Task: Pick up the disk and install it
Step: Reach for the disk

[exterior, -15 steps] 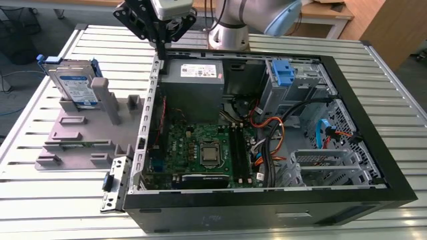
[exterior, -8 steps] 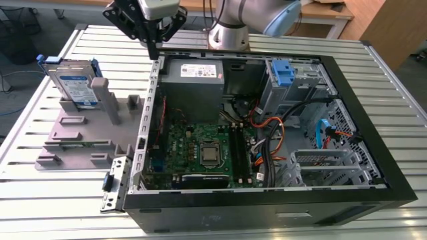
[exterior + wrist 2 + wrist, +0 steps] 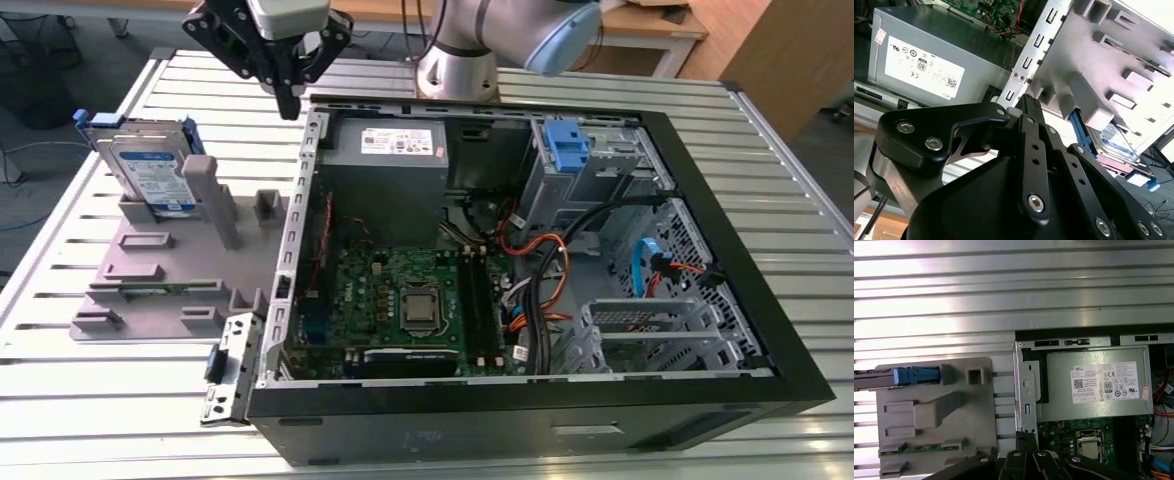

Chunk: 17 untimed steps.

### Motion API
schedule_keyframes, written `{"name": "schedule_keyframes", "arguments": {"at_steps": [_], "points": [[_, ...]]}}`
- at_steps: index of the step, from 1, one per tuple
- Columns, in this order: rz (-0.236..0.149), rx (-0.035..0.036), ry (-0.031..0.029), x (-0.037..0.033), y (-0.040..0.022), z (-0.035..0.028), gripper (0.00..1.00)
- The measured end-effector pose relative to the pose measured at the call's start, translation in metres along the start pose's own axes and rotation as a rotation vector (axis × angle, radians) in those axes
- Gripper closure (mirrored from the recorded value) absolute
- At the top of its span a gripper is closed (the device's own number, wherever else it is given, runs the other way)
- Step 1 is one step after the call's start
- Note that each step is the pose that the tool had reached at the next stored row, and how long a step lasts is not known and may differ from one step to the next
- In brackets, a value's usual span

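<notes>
The disk (image 3: pixel 147 168), a silver drive with a blue-and-white label and blue side rails, stands upright in a slot at the far end of the grey fixture (image 3: pixel 147 265) on the exterior view's left. It appears edge-on as a blue rail (image 3: pixel 911 375) in the first wrist view, and its label (image 3: pixel 1115 138) peeks from behind the fixture in the second. My gripper (image 3: pixel 288 104) hangs above the table between the fixture and the open computer case (image 3: pixel 534 405), to the right of the disk and apart from it. Its fingers (image 3: pixel 1028 102) are shut together with nothing between them.
The case lies on its side with the motherboard (image 3: pixel 400 300), cables and a grey power-supply box (image 3: pixel 387 150) exposed. A blue latch piece (image 3: pixel 567 145) stands at its far right and a metal drive cage (image 3: pixel 654 335) at its near right. The slatted metal table (image 3: pixel 107 400) surrounds everything.
</notes>
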<state>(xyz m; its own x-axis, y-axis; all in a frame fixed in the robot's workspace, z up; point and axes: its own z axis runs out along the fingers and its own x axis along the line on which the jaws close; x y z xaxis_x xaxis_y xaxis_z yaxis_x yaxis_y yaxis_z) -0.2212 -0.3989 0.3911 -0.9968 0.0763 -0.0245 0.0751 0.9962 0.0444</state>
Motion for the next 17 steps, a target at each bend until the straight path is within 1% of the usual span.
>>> {"name": "schedule_keyframes", "arguments": {"at_steps": [2,14,17], "points": [[0.0,-0.0001,-0.0001,0.0024,-0.0002,0.0,0.89],[0.0,0.0,0.0,0.0028,-0.0002,0.0,0.89],[0.0,0.0001,0.0001,0.0054,-0.0004,0.0,0.89]]}}
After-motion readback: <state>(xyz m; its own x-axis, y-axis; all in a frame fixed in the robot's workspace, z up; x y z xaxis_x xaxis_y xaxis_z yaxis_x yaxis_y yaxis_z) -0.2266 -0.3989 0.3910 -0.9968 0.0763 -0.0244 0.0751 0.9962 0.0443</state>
